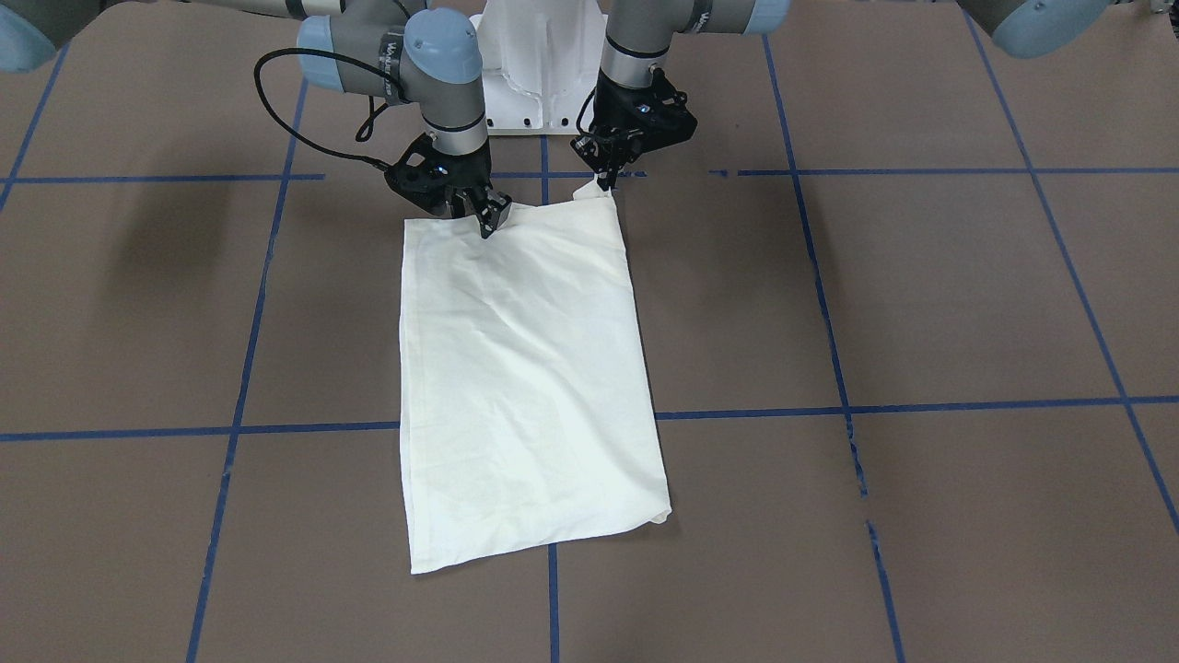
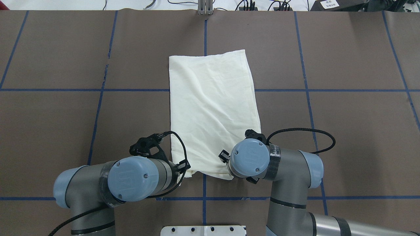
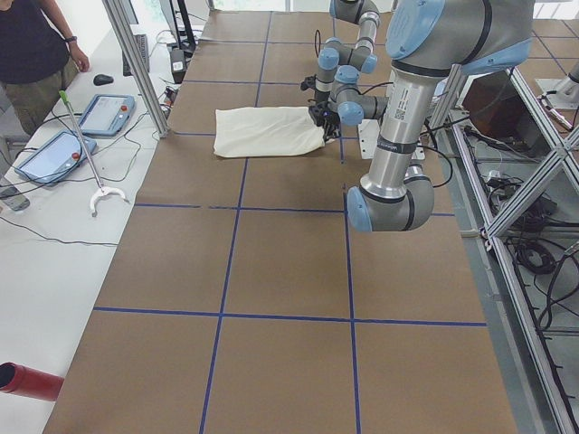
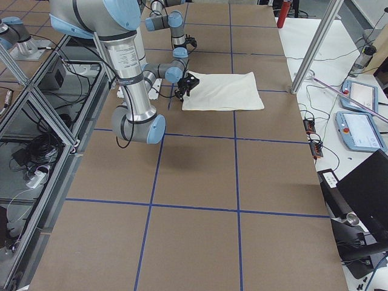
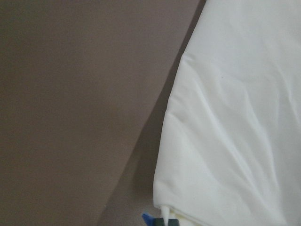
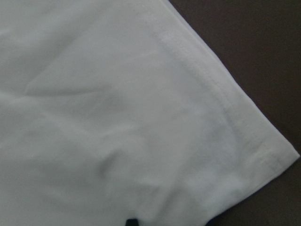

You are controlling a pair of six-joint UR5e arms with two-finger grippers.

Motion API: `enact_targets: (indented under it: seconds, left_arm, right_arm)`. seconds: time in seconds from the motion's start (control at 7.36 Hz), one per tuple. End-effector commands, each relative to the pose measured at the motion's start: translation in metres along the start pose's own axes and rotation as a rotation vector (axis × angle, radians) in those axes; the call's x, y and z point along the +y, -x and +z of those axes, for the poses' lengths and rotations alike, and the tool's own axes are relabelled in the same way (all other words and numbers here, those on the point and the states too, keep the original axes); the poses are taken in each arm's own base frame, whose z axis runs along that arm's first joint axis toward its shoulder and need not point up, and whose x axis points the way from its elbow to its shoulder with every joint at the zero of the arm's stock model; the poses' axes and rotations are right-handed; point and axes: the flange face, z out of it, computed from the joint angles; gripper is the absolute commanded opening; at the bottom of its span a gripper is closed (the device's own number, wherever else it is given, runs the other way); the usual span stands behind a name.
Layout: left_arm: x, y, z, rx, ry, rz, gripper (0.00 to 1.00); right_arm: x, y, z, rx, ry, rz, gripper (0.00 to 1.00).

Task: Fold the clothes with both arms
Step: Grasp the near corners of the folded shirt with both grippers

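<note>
- Currently, the cream cloth (image 1: 530, 368) is laid flat on the brown table (image 1: 921, 295). It is folded into a long rectangle, with a plain side up and light creases across it.
- Its length is run from the near end, by the white pedestal base (image 1: 543, 64), to the far end on the operators' side. A blue tape line (image 1: 921, 406) is covered where the cloth lies across it.
- The left gripper (image 1: 608, 182) is set at the near corner on the robot's left. Its fingers are closed on that corner, which is drawn up into a small peak off the table.
- The right gripper (image 1: 488, 223) is set on the near edge, some way in from the other corner. Its fingers are seen with the tips against the cloth, but whether fabric is pinched between them cannot be told.
- A stitched hem and a cloth corner over dark table are shown in the right wrist view.
- The left arm (image 2: 131, 178) and right arm (image 2: 288, 164) are bent down over the near end.
- A person (image 3: 36, 54) is seen beyond the table's far side, near a tablet-like pendant (image 3: 107, 115).
</note>
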Motion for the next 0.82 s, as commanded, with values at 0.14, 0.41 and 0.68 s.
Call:
enact_targets:
  seconds: [0.14, 0.41, 0.68]
  left_arm:
    - [0.001, 0.000, 0.001, 0.000, 0.003, 0.001, 0.00]
    - [0.002, -0.001, -0.001, 0.003, 0.006, -0.001, 0.00]
    - [0.002, -0.003, -0.004, 0.009, 0.008, 0.001, 0.00]
  right_arm:
    - [-0.003, 0.002, -0.002, -0.005, -0.002, 0.005, 0.00]
    - [-0.001, 0.007, -0.008, -0.021, 0.001, 0.006, 0.00]
    - [-0.004, 0.013, -0.014, -0.050, -0.003, 0.007, 0.00]
